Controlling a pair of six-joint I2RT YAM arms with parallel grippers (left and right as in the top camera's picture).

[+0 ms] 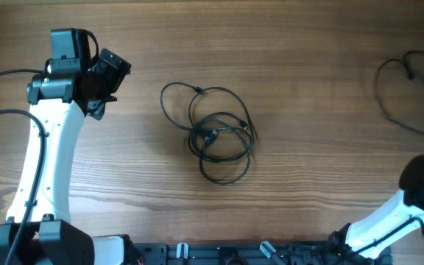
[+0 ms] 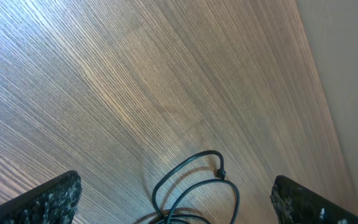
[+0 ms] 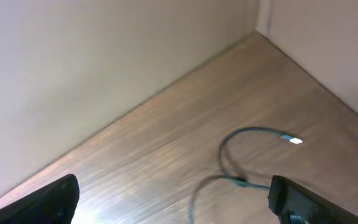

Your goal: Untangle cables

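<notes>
1. Near right: right pincer (image 3: 173, 190), jaws spread wide, holding nothing.
2. Mid-counter (image 1: 308, 59): cables (image 1: 216, 136) lie in a knotted coil of loops, nothing touching them.
3. Left of coil, apart from it: left pincer (image 2: 175, 182), jaws spread wide, empty.
4. Far right: loose cable (image 1: 411, 92), one loop, well apart from coil.
</notes>
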